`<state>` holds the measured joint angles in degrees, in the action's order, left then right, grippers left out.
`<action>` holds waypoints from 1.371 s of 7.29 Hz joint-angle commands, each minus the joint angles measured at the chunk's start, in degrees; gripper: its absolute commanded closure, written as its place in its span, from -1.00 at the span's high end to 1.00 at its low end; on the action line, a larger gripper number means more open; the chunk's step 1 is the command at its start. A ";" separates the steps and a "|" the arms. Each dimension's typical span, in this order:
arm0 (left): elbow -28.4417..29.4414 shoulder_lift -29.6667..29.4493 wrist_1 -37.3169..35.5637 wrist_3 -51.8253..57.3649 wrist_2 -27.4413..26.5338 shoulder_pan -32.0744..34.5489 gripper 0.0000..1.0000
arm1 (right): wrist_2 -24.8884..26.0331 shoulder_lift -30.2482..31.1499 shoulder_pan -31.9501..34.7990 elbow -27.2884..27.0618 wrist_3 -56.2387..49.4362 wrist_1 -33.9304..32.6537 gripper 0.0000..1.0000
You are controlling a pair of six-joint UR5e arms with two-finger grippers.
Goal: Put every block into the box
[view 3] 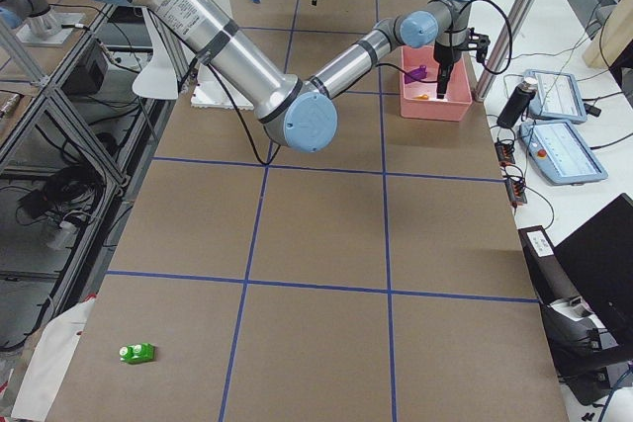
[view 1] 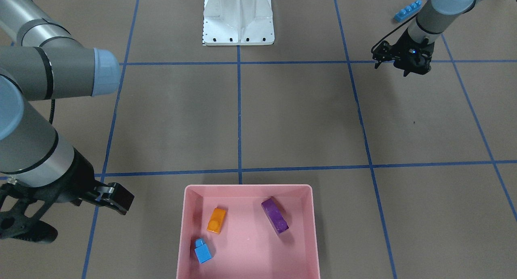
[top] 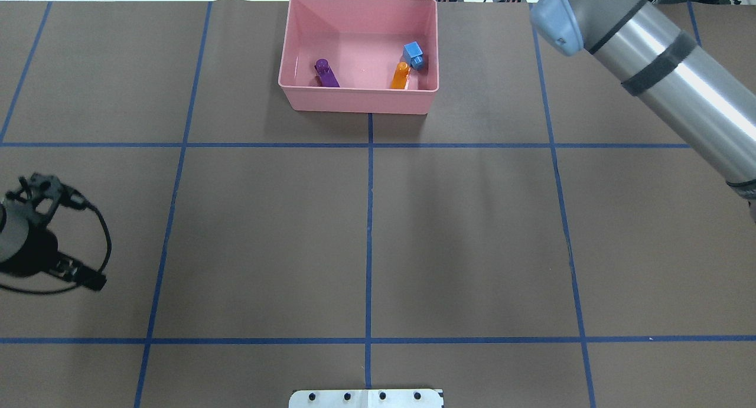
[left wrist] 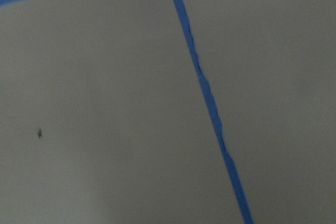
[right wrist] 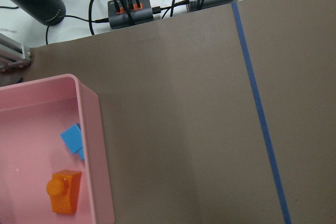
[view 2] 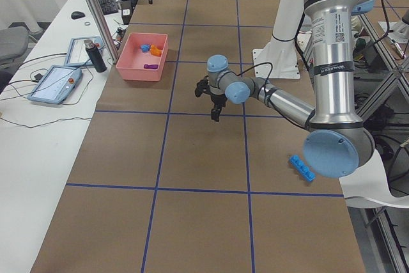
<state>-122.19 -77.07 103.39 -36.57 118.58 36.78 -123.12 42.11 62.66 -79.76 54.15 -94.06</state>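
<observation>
table: brown top with blue tape lines in a grid; both claws are above it.
right arm: comes in high over the far side of the table and ends next to the box.
left arm: reaches out over the robot's left half of the table, wrist bent down.
white base: on the robot's edge, between the two arms, well apart from both claws.
box: pink, on the table, just beside the right claw on its inner side. The wrist view shows the box's near wall right at the claw. It is well apart from the left claw.
right claw: points down by the box's end wall. Fingers are wide apart. Nothing seen in it.
left claw: points down over bare table near a tape line. The fingers are wide apart. Nothing seen in it.
long blue bar: flat on the table, near the left claw on the robot's side of it, not touching. Outside the box.
purple block: in the box, in the half away from the right claw.
orange block: in the box, in the half nearer the right claw.
green block: on the table at the robot's right end, well apart from both claws. Outside the box.
small blue block: in the box by the wall nearest the right claw, just beside the orange block.
</observation>
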 commanded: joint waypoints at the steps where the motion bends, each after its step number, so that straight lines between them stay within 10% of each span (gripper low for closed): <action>1: -3.41 10.50 0.15 0.09 -5.73 -14.57 1.00 | -0.36 5.59 1.33 -7.15 -4.39 -3.40 0.99; 5: -3.15 24.67 9.18 1.94 -9.07 -31.47 1.00 | -0.28 6.05 1.59 -8.22 -4.41 -3.41 0.99; 10: -1.04 24.16 9.29 -13.86 -12.68 -52.83 1.00 | 0.43 6.14 1.50 -8.40 -4.23 -3.32 0.99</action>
<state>-123.34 -52.77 112.63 -46.85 106.42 -11.38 -122.92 48.25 64.18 -88.07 49.84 -97.46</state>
